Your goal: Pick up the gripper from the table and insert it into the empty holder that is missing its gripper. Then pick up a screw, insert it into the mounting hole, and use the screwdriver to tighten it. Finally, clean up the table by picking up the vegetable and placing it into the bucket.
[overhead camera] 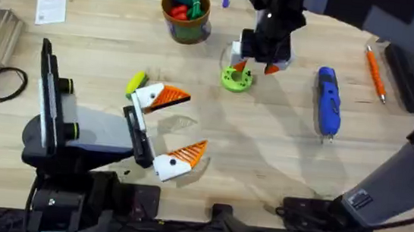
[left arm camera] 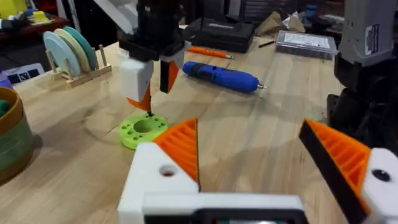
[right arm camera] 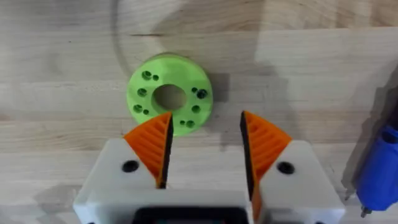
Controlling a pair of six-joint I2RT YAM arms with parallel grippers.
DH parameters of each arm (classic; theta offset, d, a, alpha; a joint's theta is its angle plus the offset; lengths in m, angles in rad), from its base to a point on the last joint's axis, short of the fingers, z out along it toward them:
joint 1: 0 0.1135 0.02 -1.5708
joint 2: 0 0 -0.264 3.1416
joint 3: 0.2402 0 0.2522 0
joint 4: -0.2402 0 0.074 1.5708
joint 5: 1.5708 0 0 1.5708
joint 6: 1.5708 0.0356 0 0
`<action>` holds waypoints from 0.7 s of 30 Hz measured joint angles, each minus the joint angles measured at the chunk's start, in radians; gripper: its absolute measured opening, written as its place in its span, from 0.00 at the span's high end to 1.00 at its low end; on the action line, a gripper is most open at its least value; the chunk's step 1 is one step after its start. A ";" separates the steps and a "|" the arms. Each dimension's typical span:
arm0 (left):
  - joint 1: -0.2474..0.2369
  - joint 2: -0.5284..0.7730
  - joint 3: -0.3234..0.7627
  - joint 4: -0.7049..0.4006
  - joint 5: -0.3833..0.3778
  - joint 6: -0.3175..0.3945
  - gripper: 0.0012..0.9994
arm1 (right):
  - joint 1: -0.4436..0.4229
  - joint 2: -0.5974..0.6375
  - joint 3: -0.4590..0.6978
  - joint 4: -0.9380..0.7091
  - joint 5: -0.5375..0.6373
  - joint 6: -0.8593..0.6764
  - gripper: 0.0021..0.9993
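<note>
Right gripper (right arm camera: 205,146), jaws parted and empty, hovers over the round green holed disc (right arm camera: 170,94) (screws there look tiny, slippery; pinch by the head).

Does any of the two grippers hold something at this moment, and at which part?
Nothing is held. The left gripper is open and empty over the table. The right gripper is open just above the green disc, with empty space between its fingers.

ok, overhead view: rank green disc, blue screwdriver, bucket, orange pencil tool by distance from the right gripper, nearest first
Right gripper:
1. green disc, just below it, toward the bases.
2. screwdriver, off to the right-arm side.
3. bucket, at the far edge, left-arm side; close to the screwdriver's distance.
4. orange pencil tool, far right.
</note>
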 joint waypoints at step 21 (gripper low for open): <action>0.000 0.000 0.000 0.000 0.000 0.000 0.01 | -0.068 0.084 0.002 0.049 -0.091 0.006 0.45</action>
